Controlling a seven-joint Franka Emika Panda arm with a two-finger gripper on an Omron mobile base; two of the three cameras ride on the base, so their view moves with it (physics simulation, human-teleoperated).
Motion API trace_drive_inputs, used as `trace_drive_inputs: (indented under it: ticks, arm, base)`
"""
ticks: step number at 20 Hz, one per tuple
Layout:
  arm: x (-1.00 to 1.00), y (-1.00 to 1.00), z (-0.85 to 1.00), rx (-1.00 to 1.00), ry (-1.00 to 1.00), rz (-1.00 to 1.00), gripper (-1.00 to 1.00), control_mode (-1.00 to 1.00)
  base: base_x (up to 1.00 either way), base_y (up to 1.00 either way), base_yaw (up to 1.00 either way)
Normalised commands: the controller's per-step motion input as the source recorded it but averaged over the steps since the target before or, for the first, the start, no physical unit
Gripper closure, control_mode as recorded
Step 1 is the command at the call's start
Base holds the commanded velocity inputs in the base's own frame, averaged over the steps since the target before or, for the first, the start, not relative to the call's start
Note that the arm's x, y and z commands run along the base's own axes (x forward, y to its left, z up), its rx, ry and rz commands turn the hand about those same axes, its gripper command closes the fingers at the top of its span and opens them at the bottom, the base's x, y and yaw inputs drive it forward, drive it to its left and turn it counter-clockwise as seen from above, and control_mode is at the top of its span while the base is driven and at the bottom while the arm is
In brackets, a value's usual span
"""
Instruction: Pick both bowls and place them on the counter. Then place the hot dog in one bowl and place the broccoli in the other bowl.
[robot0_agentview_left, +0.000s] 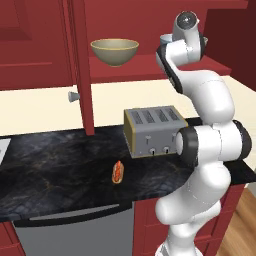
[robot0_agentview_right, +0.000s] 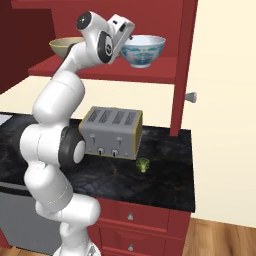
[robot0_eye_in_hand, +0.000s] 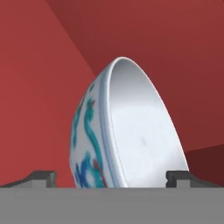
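- Black marble-look counter (robot0_agentview_left: 60, 170): small hot dog in a bun (robot0_agentview_left: 117, 171) lies ahead of the grey metal toaster (robot0_agentview_left: 152, 131); green broccoli floret (robot0_agentview_right: 143, 164) sits beside it, open worktop around both.
- Red shelf (robot0_agentview_left: 145, 67): olive-tan bowl (robot0_agentview_left: 114, 51) stands apart.
- Gripper (robot0_eye_in_hand: 111, 177), jaws spread wide, holding nothing, straddles the white blue-patterned bowl (robot0_eye_in_hand: 127, 131).

The red shelf (robot0_agentview_left: 150, 67) bears 2 bowls (robot0_agentview_left: 114, 51); the counter (robot0_agentview_left: 50, 165) bears toaster (robot0_agentview_left: 152, 131), hot dog (robot0_agentview_left: 118, 171), broccoli (robot0_agentview_right: 143, 164).
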Motion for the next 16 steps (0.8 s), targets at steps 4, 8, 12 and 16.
trace_drive_inputs:
  ticks: [4, 8, 12, 16]
  arm:
    - [0.23, -0.06, -0.09, 0.0, 0.06, 0.0, -1.0, -1.0]
    - [0.25, -0.05, -0.11, 0.0, 0.07, 0.0, -1.0, -1.0]
    - [0.11, -0.08, -0.22, 0.0, 0.05, 0.0, 1.0, -1.0]
    - [-0.02, -0.01, -0.24, 0.0, 0.0, 0.0, 1.0, -1.0]
  base:
    - [0.0, 0.0, 0.0]
    - [0.0, 0.0, 0.0]
    - [0.0, 0.0, 0.0]
    - [0.0, 0.0, 0.0]
